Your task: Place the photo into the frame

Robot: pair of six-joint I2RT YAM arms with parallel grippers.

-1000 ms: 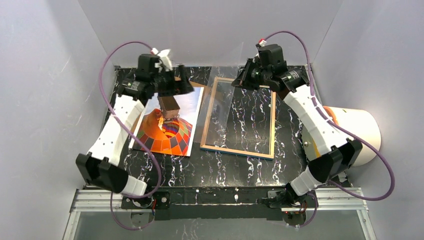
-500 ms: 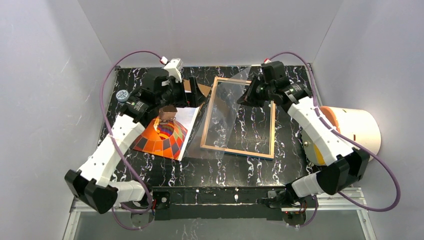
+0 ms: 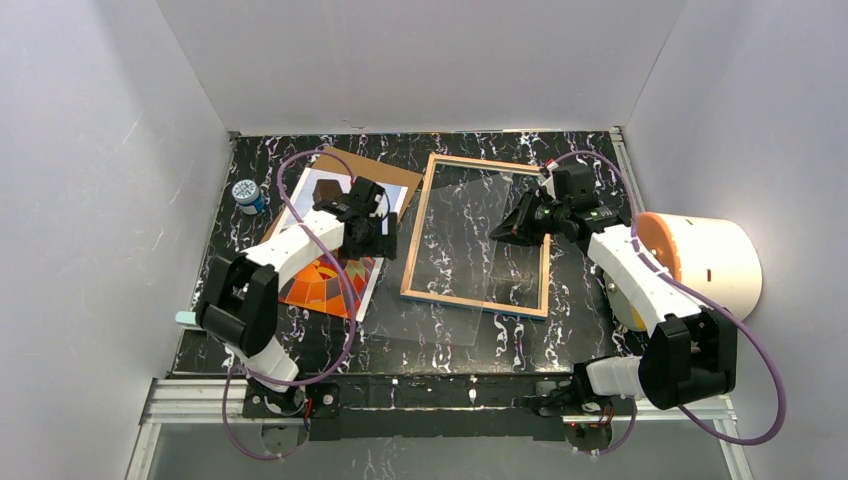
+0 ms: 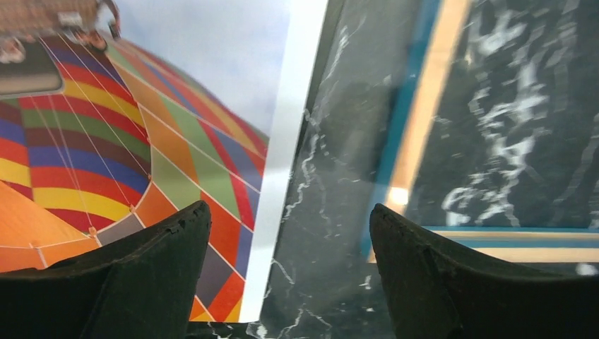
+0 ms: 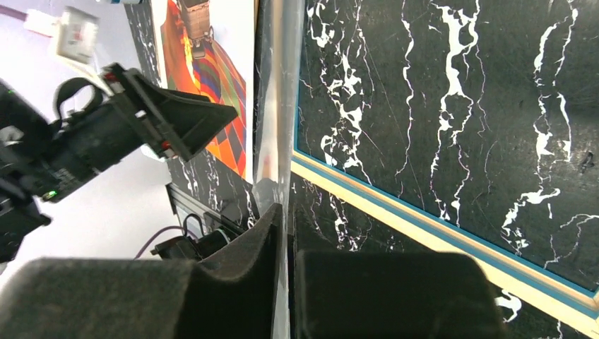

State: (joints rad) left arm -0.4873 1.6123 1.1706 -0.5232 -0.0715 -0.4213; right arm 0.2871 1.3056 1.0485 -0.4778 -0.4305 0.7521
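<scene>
Left tool [image 3: 380, 235] dropped low beside photo [image 3: 330, 285], right tool [image 3: 503, 230] lowered, clear pane [image 3: 450, 255] now flatter across frame [image 3: 474, 302]

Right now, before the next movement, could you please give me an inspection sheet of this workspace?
Surface: black marbled table.
Job's things: photo lies face up on a brown backing board, left of the frame. The frame lies flat, wood-coloured side up, with no photo in it. The clear pane lies askew over it, past the near rail.
Clutter: small bottle far left; white roll at the right; small teal item at the left edge.
Grippers: left tool open above the photo's right edge, holding nothing. Right tool shut on the clear pane's edge.
Cables: purple cable loops across the photo.
Surroundings: pale walls; nothing else seen.
</scene>
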